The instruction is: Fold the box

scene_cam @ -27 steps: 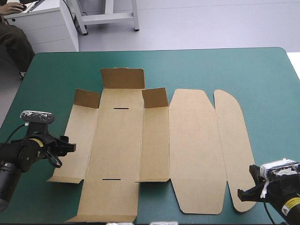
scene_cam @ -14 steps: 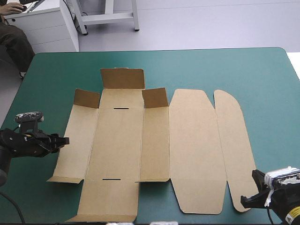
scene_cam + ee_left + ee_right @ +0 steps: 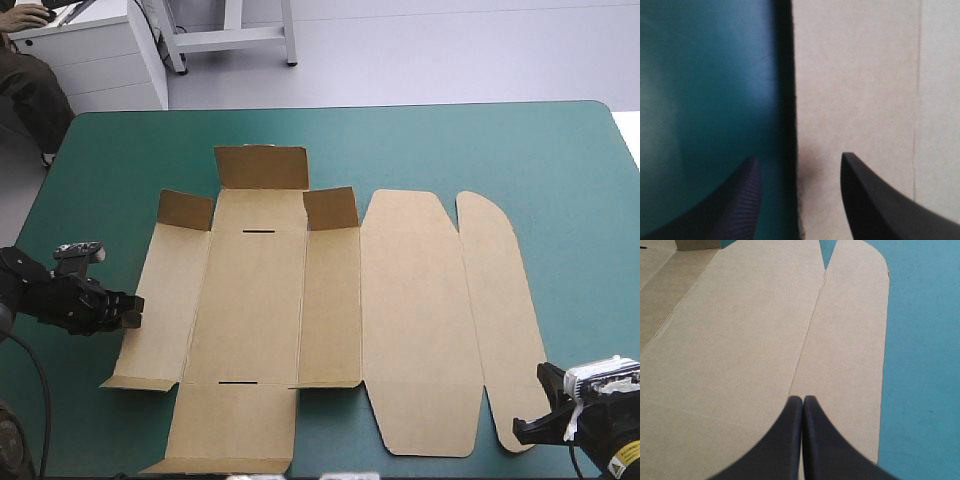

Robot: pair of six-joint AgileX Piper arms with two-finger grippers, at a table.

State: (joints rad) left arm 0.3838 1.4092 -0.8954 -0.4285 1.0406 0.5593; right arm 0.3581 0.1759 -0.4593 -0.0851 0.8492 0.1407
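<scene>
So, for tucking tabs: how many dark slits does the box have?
2 on the box: a far slit by the raised flaps, a near slit at the opposite end. None looks hidden.

Both grippers moved a bit
Left gripper [image 3: 131,308] came down to the box's [image 3: 330,300] left edge; right gripper [image 3: 522,432] slid toward the tabletop's near edge.

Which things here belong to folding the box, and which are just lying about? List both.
Of the job:
box, flat, three far flaps raised
left gripper, open, astride the box's left edge
right gripper, shut, over its rightmost flap

Lying about:
teal-green cover, merely under the box
</scene>
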